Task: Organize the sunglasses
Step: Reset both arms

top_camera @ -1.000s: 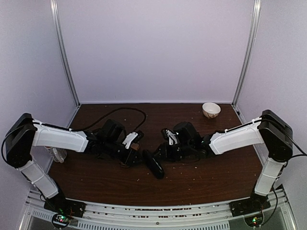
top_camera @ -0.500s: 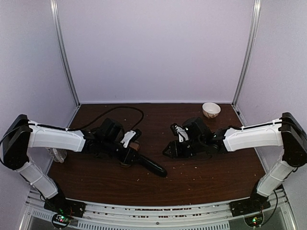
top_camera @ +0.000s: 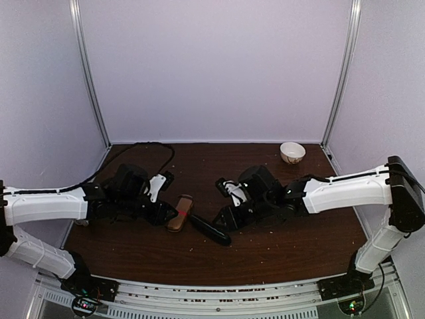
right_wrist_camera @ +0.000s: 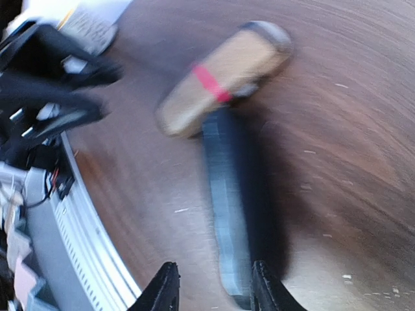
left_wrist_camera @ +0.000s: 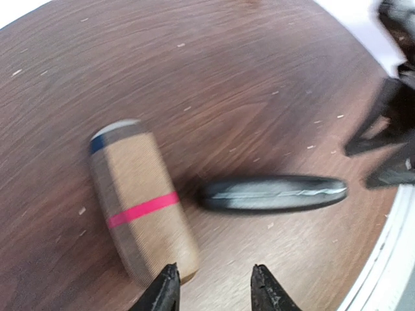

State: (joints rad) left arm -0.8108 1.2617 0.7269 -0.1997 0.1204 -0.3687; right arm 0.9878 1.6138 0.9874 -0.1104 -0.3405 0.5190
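No sunglasses show in any view. A brown woven case [top_camera: 180, 212] with a pink band lies shut on the table, also seen in the left wrist view [left_wrist_camera: 139, 201] and the right wrist view [right_wrist_camera: 220, 78]. A black oblong case [top_camera: 212, 230] [left_wrist_camera: 272, 193] [right_wrist_camera: 233, 201] lies shut beside it, its end close to the brown case. My left gripper [top_camera: 166, 214] [left_wrist_camera: 213, 291] is open just short of the brown case's near end, nothing between its fingers. My right gripper [top_camera: 222, 221] [right_wrist_camera: 213, 288] is open over the black case's other end, which lies by its right finger.
A small white bowl [top_camera: 292, 152] stands at the back right of the wooden table. A black cable [top_camera: 143, 146] loops over the back left. The table's metal front rail [right_wrist_camera: 78, 214] runs close to the cases.
My left arm has drawn back to the left, leaving the brown case uncovered. My right gripper swung away and has come back left to the black case, which turned from its earlier angle.
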